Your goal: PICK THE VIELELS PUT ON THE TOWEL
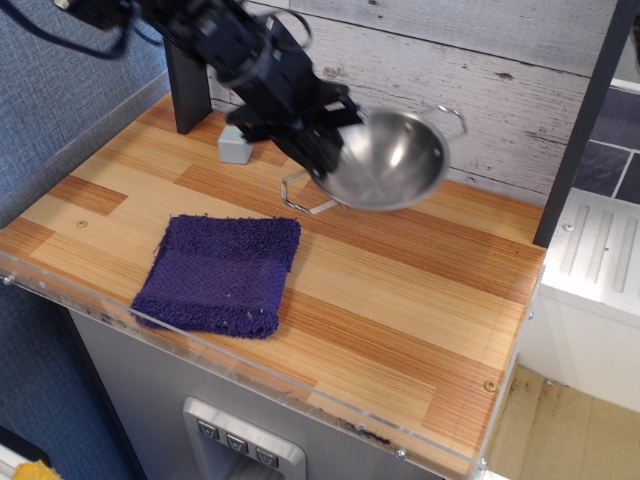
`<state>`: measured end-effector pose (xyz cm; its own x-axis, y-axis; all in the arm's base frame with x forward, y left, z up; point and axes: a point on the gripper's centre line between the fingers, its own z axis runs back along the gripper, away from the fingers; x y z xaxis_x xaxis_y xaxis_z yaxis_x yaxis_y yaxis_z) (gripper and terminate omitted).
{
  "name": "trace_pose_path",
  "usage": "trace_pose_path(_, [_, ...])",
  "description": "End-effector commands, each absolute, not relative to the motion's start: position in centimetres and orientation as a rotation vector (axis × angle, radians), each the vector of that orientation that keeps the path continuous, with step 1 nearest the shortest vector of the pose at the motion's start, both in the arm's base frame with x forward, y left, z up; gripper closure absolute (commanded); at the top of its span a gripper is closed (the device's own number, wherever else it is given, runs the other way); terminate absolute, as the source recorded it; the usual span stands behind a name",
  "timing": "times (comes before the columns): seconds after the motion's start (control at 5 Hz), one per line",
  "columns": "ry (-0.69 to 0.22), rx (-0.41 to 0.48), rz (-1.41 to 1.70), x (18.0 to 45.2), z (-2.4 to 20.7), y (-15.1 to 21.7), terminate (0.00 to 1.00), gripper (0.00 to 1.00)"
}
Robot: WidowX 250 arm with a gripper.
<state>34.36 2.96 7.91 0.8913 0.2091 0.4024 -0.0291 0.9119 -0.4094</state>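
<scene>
The vielels, a shiny steel bowl (390,160) with two wire loop handles, hangs tilted in the air above the back of the counter. My gripper (325,135) is shut on its left rim and holds it up. The towel (220,273), a dark purple-blue terry square, lies flat near the front left edge of the wooden counter, below and to the left of the bowl. The bowl is well clear of the towel.
A small pale grey cube (233,146) sits at the back left beside a dark upright post (188,90). A plank wall runs along the back. A dark post (585,120) stands at the right. The counter's front edge (300,395) has a clear plastic lip.
</scene>
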Motion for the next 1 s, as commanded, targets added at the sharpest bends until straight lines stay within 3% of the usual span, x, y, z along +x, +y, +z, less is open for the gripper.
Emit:
trace_pose_path(0.0, [-0.389,-0.257,0.041,31.6,12.2,7.3,0.00,1.00])
trace_pose_path(0.4, [-0.304,-0.178,0.173,28.0,10.7,10.9,0.00,1.00])
trace_pose_path(0.8, [-0.229,-0.228,0.260,25.9,8.2,11.5,0.00,1.00])
